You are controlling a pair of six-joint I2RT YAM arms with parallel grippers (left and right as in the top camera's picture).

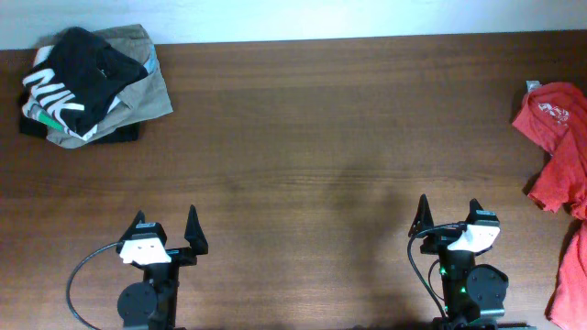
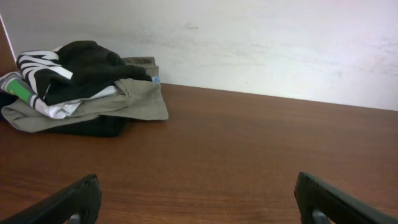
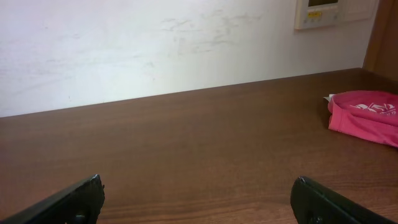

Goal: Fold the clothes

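A red-orange T-shirt (image 1: 559,137) lies crumpled at the far right edge of a brown wooden tabletop (image 1: 303,147). Part of it runs out of the overhead view on the right side. White print shows on its upper fold. From the right wrist view, the T-shirt (image 3: 365,115) sits at the right edge of the picture, bunched and low against the wood.

The right gripper (image 1: 449,215) rests near the front edge of the tabletop, well apart from the T-shirt, which is ahead of it and to its right. Its two fingers are spread wide with nothing between them. Bare wood lies between this gripper and the T-shirt.

The left gripper (image 1: 166,220) sits near the front edge on the other side. Its fingers are also spread wide and hold nothing.

In the far left corner, a black garment with white lettering (image 1: 78,69) sits on top of a khaki garment (image 1: 151,92) in a loose pile, close to the back and left edges. The wide middle of the tabletop between the pile, the T-shirt and both grippers is plain wood. A pale wall (image 2: 249,43) runs along the back edge.
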